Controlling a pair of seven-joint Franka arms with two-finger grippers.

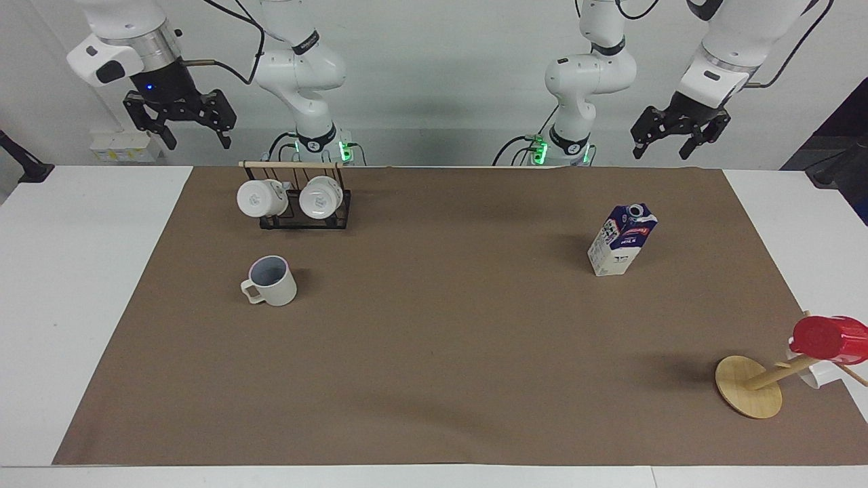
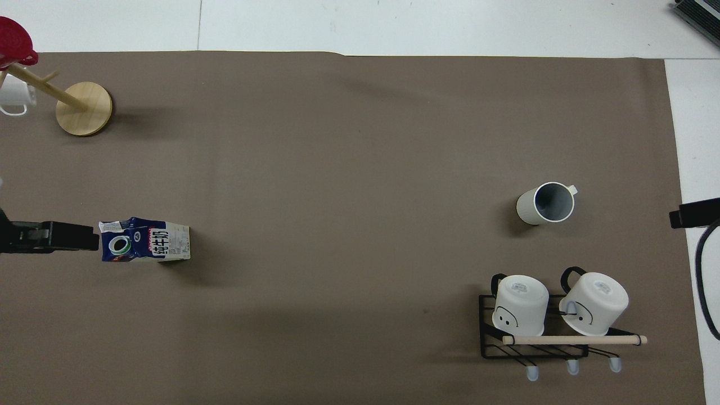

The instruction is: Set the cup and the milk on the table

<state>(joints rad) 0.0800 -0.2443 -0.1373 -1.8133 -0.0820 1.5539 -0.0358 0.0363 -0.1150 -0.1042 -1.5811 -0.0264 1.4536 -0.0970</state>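
The left gripper (image 1: 680,141) is up high at its own end of the table (image 1: 81,271), fingers spread apart, holding nothing. The right gripper (image 1: 182,132) is up high at the other end, fingers apart too, with nothing in it. The milk (image 1: 622,240) stands upright on the brown mat (image 1: 441,352), toward the left arm's end. The cup (image 1: 270,281) stands upright on the mat, toward the right arm's end. Nearer to the robots than the cup, 2 white mugs (image 1: 291,197) hang on a black rack (image 1: 339,218).
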